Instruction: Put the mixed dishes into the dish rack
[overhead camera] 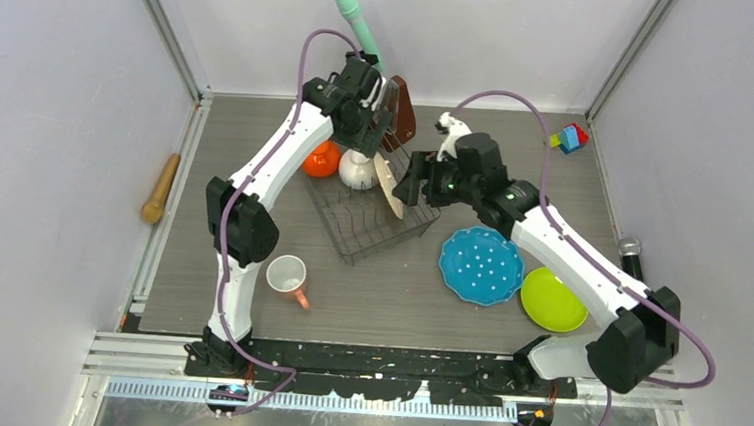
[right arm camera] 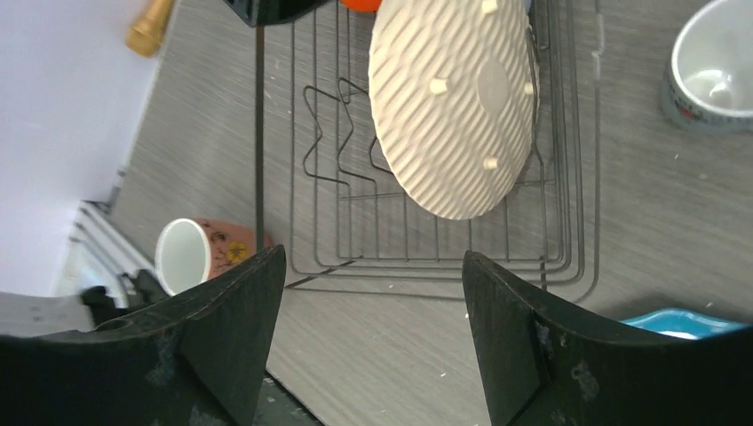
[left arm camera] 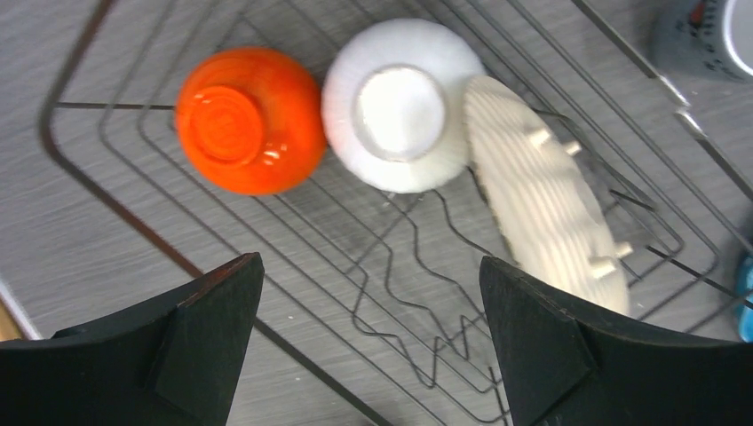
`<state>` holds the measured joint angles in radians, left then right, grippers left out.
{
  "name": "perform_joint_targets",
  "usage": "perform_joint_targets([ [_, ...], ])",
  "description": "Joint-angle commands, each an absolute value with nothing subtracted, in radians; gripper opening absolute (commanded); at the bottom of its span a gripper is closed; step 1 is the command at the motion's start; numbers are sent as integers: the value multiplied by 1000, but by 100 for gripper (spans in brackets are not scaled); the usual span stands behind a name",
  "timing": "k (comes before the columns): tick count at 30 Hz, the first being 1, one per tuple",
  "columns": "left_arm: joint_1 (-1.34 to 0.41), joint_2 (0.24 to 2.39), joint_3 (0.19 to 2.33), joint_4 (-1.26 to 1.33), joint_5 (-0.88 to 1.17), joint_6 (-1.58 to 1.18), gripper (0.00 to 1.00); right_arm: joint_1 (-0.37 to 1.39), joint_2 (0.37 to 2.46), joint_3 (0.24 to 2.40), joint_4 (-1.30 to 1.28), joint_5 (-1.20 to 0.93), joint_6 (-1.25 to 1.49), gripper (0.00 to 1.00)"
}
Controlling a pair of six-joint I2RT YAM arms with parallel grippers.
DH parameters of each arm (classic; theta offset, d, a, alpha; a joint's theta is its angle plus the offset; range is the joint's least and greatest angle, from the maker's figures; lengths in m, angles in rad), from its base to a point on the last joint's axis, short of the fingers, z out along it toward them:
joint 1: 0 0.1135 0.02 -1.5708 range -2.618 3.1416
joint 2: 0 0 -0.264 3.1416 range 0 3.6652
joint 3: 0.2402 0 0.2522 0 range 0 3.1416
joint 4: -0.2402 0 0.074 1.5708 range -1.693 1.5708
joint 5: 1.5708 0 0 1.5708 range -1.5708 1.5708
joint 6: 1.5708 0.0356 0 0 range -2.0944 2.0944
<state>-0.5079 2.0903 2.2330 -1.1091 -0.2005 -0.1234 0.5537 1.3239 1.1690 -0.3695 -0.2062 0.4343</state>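
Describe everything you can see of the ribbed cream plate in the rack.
The pale cream plate shows its underside, which is ribbed in a woven-looking pattern with four small raised nubs and looks matte. It stands on edge, tilted, in the black wire dish rack. Its rim seems to rest against the upturned white bowl.

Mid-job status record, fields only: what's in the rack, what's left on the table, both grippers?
in dish rack: orange bowl and white bowl, both upside down; cream woven-pattern plate, leaning on edge
on table: pink mug, blue dotted plate, lime green plate, small grey mug
left gripper: open, empty, above rack
right gripper: open, empty
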Motion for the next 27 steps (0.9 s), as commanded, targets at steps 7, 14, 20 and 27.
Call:
perform_joint_targets([
  [7,-455,1995,2183,-1100,-171,-286,96,727,1567,1407,-471,194,194,79],
  [14,-341,1775,1933,-957,-117,-373,98,732,1711,1480,-465,241,176,75],
  [20,-295,1671,1747,-905,-86,-401,97,728,1746,1533,-479,347,167,59],
  [27,-268,1654,1604,-833,-35,-433,95,678,1729,1525,-482,348,195,45],
])
